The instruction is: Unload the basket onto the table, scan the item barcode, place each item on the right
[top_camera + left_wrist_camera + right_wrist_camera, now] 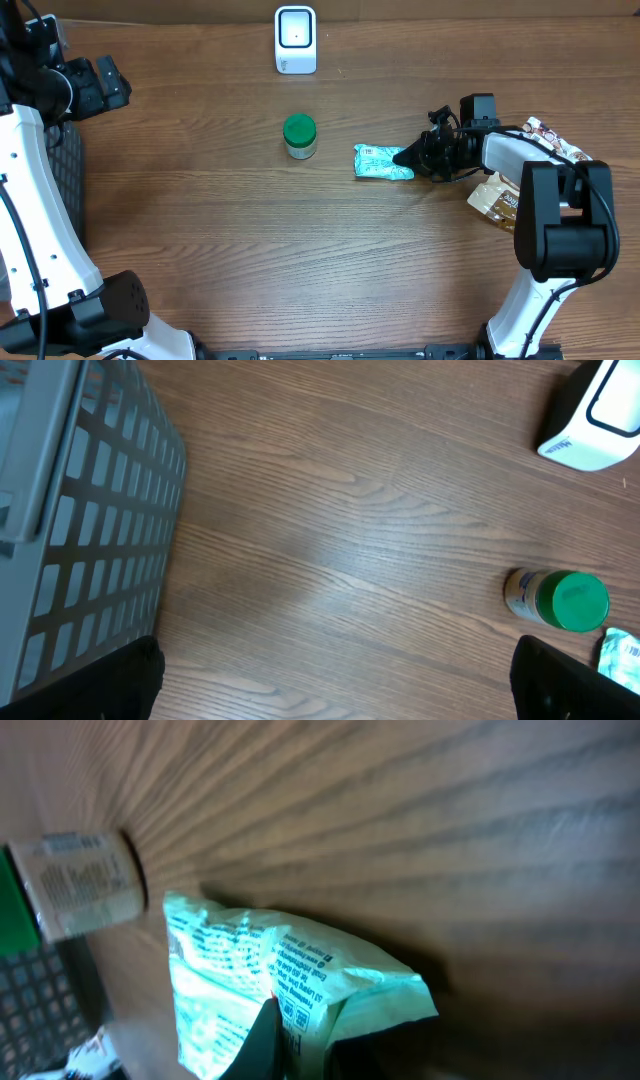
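**A:** Why does the packet (380, 162) lie flat on the desk (200, 220), well apart from the scanner (295, 40)?

**B:** It isn't lifted yet. The right fingers (408, 157) are pinched shut on its right-hand end, probably to carry it there.

**A:** And the left fingers (130, 682)?

**B:** Spread wide, holding nothing, beside the basket (80, 510), out of the way.
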Action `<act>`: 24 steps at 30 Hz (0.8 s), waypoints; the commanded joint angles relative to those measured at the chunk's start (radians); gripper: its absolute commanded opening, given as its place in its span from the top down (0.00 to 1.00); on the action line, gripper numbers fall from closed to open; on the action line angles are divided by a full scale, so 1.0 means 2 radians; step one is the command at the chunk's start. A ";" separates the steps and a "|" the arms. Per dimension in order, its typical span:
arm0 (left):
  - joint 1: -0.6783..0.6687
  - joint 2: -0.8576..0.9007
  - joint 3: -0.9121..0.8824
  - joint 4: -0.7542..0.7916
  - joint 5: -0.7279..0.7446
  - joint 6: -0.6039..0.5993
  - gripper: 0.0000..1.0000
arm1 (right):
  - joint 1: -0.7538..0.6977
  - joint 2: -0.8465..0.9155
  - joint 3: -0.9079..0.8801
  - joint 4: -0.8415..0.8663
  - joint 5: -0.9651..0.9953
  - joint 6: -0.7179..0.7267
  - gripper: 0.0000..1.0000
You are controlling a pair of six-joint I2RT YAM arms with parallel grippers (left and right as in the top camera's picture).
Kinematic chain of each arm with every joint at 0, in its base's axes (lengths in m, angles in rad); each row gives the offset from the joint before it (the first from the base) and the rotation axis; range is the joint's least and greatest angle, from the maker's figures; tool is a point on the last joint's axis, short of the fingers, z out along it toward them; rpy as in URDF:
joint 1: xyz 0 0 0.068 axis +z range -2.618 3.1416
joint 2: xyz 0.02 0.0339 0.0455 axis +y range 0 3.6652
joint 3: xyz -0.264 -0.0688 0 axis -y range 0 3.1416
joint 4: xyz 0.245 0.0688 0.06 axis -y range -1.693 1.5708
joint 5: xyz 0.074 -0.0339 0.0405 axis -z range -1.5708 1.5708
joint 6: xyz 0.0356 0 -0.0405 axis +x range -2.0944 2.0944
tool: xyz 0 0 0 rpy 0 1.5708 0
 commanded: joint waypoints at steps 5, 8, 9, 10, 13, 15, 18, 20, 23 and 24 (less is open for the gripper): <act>-0.001 0.000 -0.002 0.001 -0.002 0.008 0.00 | 0.033 -0.140 0.095 -0.056 -0.035 0.001 0.96; -0.001 0.000 -0.002 0.001 -0.002 0.008 0.00 | 0.056 -0.179 0.136 -0.076 -0.021 0.001 0.96; -0.001 0.000 -0.002 0.001 -0.002 0.008 0.00 | 0.063 -0.192 0.152 -0.085 -0.015 0.001 0.96; -0.001 0.000 -0.002 0.001 -0.002 0.008 0.01 | 0.065 -0.197 0.159 -0.088 -0.013 0.001 0.96; -0.001 0.000 -0.002 0.001 -0.002 0.008 0.00 | 0.077 -0.223 0.194 -0.107 -0.013 0.002 0.96; -0.001 0.000 -0.002 0.001 -0.002 0.008 0.00 | 0.079 -0.231 0.199 -0.118 -0.013 0.002 0.96; -0.001 0.000 -0.002 0.001 -0.002 0.008 0.00 | 0.078 -0.237 0.200 -0.136 -0.009 0.000 0.96; -0.001 0.000 -0.002 0.001 -0.002 0.008 0.00 | 0.079 -0.237 0.200 -0.144 -0.009 -0.001 0.96; -0.001 0.000 -0.002 0.001 -0.002 0.008 0.00 | 0.081 -0.237 0.202 -0.158 0.017 0.012 0.96; -0.001 0.000 -0.002 0.001 -0.002 0.008 0.00 | 0.082 -0.237 0.204 -0.158 0.023 0.016 0.96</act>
